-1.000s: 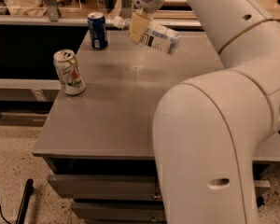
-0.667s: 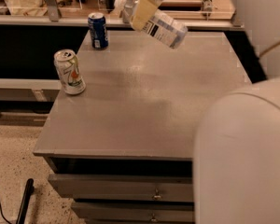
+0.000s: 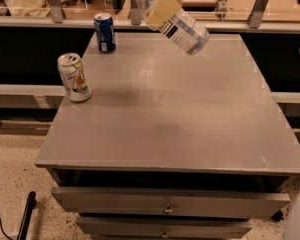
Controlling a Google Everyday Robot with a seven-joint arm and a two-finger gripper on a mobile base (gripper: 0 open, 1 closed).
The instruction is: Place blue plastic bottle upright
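The blue plastic bottle (image 3: 179, 25), clear with a white cap at its upper left and a white-and-pale-blue label, hangs tilted in the air above the back of the grey table (image 3: 180, 129). My gripper (image 3: 162, 6) is shut on the bottle near its neck end, at the top centre of the view. The bottle's base points down to the right. The rest of the arm is mostly out of view.
A dark blue soda can (image 3: 105, 32) stands at the table's back left. A white-green soda can (image 3: 74, 77) stands near the left edge. A drawer (image 3: 165, 201) is under the tabletop. A glass rail runs behind the table.
The arm has pulled up and away, uncovering the table's right side. The bottle stays held, lifted higher and tilted over the table's back.
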